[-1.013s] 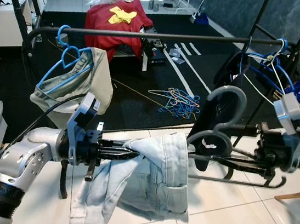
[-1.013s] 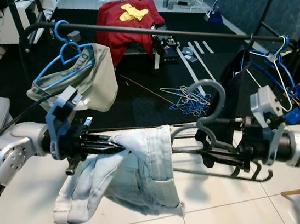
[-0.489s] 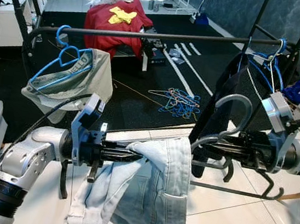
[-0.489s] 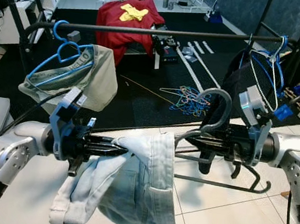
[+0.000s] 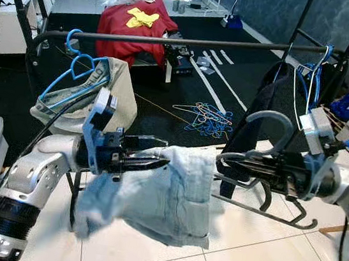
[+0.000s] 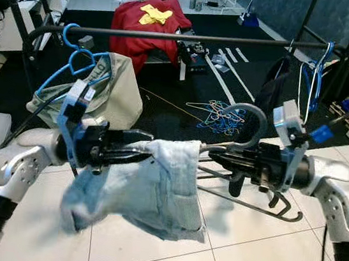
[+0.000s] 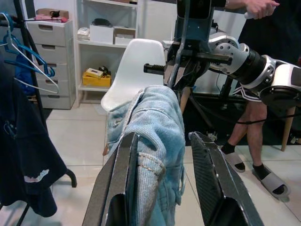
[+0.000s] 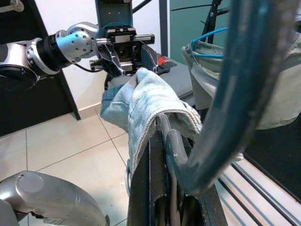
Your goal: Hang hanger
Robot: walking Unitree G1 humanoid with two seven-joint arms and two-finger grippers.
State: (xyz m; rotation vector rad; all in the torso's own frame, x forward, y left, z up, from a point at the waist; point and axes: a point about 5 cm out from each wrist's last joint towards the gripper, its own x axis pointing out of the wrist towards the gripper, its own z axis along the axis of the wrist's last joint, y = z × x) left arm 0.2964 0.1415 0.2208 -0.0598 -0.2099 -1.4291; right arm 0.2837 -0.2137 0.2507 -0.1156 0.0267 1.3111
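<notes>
Head pair: both eyes look forward and down from above the arms; they share the clothes rail [image 5: 173, 40], the jeans [image 5: 166, 190] and the tiled floor [image 6: 145, 255].
Left wrist: close, looking along its jaws across the jeans toward the right arm [image 7: 249, 70].
Right wrist: close, looking back along the grey hanger [image 8: 225, 103] toward the left arm [image 8: 56, 49].
</notes>
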